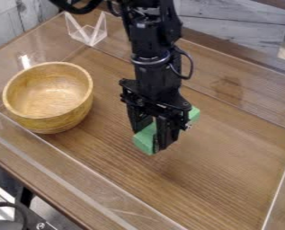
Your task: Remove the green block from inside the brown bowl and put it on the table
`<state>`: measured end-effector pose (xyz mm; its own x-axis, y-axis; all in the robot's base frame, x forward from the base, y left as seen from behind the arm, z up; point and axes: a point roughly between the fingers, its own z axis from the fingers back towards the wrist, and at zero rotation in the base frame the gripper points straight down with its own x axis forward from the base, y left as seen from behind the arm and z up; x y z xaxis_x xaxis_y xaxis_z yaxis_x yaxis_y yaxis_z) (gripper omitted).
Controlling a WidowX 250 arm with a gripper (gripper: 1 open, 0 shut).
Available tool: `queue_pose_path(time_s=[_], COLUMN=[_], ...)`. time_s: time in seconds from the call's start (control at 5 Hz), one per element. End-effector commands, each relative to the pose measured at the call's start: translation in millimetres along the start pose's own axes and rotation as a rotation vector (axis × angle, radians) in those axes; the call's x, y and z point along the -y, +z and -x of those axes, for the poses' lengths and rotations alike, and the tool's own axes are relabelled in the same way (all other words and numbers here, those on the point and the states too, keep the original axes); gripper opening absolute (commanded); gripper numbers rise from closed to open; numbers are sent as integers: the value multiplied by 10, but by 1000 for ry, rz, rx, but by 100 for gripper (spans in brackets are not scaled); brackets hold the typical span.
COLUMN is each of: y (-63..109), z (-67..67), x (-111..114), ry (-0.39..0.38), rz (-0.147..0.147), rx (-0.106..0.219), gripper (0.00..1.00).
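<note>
My black gripper [158, 135] hangs over the middle of the table [228, 171], shut on the green block [146, 141]. The block sits tilted between the fingers, its lower end close to or on the tabletop and its upper end showing at the right of the gripper. The brown bowl [46, 96] stands at the left, well apart from the gripper, and its yellowish inside holds nothing.
A low clear plastic rim [60, 184] runs along the table's near edge. A clear plastic stand [87, 30] sits at the back left. A grey wall lies beyond the far edge.
</note>
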<state>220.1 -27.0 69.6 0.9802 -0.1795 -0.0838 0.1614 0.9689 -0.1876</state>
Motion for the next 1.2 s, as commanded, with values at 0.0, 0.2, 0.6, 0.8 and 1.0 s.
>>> queue_pose_path(time_s=[0.0,0.2,0.6,0.8,1.0], y=[134,131,127,126,121], z=[-50,-54,-71,-84,-99], x=[-23,-45,-88,-108,-127], ry=[-2,2,8,9,10], rz=[-3,3,10,13,15], rx=[66,74,86,92,96], gripper=[0,0,0,0,0])
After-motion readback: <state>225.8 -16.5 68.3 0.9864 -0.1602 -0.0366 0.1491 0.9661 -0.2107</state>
